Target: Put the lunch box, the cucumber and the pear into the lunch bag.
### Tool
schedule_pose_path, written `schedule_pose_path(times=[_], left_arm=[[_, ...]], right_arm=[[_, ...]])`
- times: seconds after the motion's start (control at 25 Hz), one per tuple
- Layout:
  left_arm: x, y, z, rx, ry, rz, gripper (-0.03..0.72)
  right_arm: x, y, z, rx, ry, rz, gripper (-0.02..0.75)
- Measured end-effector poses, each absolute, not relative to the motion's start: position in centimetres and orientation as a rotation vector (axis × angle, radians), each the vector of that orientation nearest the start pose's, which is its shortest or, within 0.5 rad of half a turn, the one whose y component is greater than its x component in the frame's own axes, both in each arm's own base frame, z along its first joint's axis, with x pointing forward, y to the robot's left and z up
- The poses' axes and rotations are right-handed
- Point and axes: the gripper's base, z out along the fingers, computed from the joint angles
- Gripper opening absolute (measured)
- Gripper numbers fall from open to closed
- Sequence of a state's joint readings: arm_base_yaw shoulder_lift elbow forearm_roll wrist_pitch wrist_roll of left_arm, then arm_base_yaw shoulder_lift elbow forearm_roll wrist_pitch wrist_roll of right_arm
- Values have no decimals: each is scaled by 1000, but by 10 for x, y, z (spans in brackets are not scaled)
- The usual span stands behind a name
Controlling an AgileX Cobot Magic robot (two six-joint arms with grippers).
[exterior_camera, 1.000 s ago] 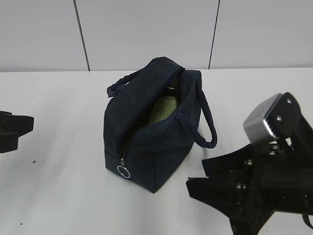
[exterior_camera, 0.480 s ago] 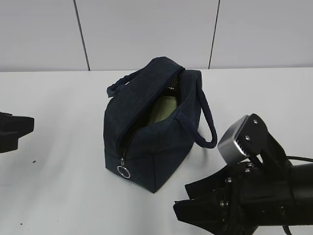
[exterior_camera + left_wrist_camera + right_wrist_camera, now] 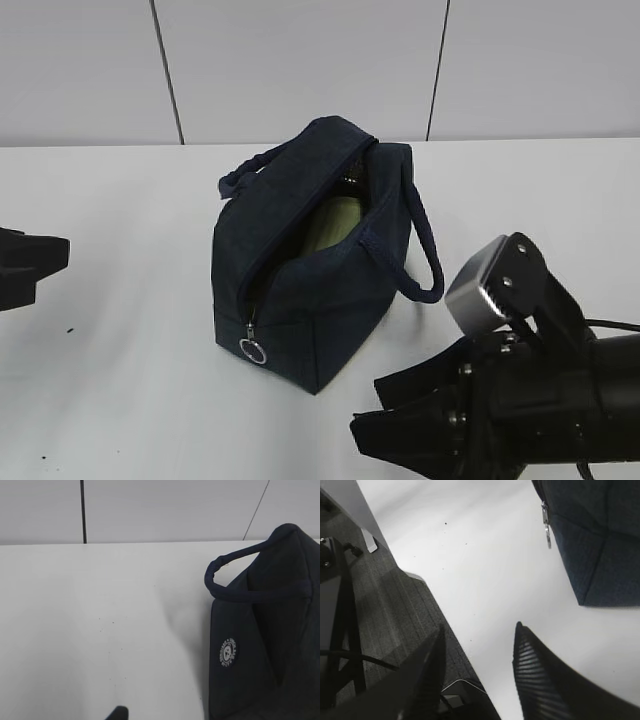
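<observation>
Left end effector [image 3: 30, 265] sits low at the far left edge of the exterior view, only a dark stub showing, so whether it is parted or clenched I cannot tell from here; nothing is seen in it. Well off to its right, the lunch bag [image 3: 320, 260] stands on the white desk [image 3: 130, 200], zipper apart along the top, ring pull [image 3: 254, 350] dangling at the near corner. Inside the gap, a pale green lid, the lunch box [image 3: 335, 225], is tucked in. Cucumber and pear: not visible. One handle [image 3: 420, 245] droops toward the right end effector [image 3: 480, 645], which hovers just off the bag's near right corner, fingers [image 3: 535, 680] spread, released, gripping nothing.
</observation>
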State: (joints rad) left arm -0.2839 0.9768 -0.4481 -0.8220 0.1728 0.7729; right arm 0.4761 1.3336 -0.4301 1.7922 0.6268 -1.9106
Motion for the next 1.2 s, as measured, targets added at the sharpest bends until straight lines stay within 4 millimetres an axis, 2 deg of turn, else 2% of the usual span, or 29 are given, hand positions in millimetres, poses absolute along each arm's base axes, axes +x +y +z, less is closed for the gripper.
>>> schedule_pose_path(times=[0.2, 0.36, 0.48, 0.6, 0.68, 0.76, 0.88, 1.04, 1.2], left_arm=[[176, -63, 243, 332, 2117, -326, 309], [176, -63, 243, 332, 2117, -326, 309], [176, -63, 243, 332, 2117, -326, 309], [176, -63, 243, 332, 2117, -326, 309], [176, -63, 243, 332, 2117, -326, 309], [176, -63, 243, 332, 2117, -326, 309], [176, -63, 243, 332, 2117, -326, 309], [176, -63, 243, 333, 2117, -326, 309], [176, -63, 243, 334, 2117, -325, 309]], right_arm=[[172, 153, 205, -947, 1966, 971, 353], [179, 156, 217, -1001, 1955, 943, 344], [188, 149, 213, -962, 2110, 785, 321], [195, 137, 205, -833, 2287, 595, 311], [196, 136, 205, -753, 2322, 507, 309], [196, 140, 208, -715, 2281, 442, 309], [187, 152, 208, -749, 2173, 388, 308], [169, 160, 196, -824, 2003, 329, 308], [164, 162, 175, -838, 1986, 335, 307]])
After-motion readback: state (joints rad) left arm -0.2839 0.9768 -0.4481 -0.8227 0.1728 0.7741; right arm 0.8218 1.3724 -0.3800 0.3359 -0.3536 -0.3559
